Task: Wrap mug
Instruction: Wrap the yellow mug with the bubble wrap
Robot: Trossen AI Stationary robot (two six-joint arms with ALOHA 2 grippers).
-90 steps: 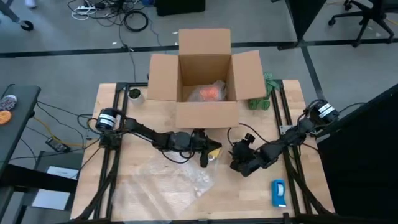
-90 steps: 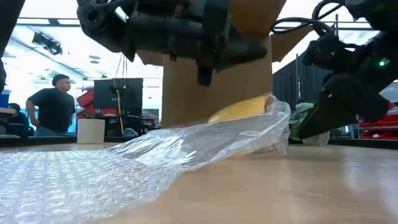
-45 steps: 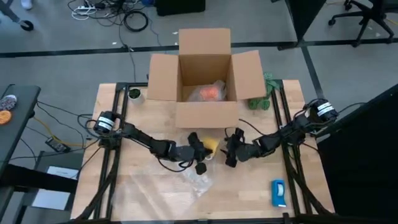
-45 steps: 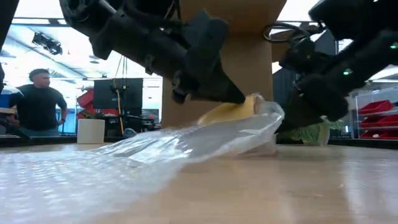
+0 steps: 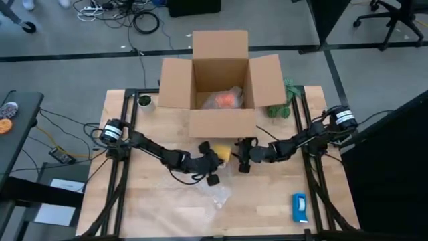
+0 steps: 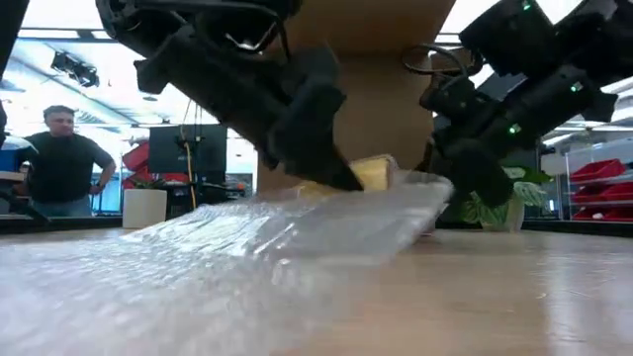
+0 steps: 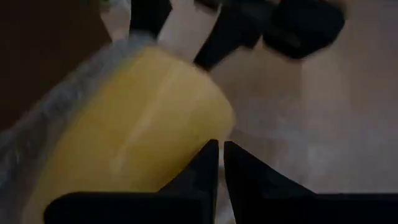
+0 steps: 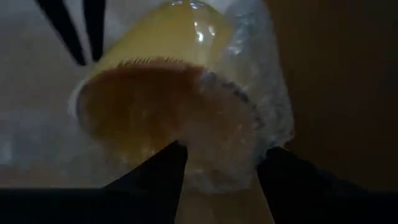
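Counter (image 5: 281,201): yellow mug (image 5: 223,154) half under wrap (image 5: 215,192), box (image 5: 221,84) behind. L pincer (image 5: 212,163) clenched on wrap edge; R pincer (image 5: 245,155) released, straddling mug mouth. Wrap approx. half done, near side left.

— Where's the mug (image 5: 225,154)?
— Just in front of the cardboard box (image 5: 221,124), lying on its side on the bench.
— Colour?
— Yellow outside, darker orange-brown inside its open mouth (image 8: 149,99).
— Wrapped?
— Partly: clear bubble wrap (image 6: 297,232) covers one side and trails away from the box.
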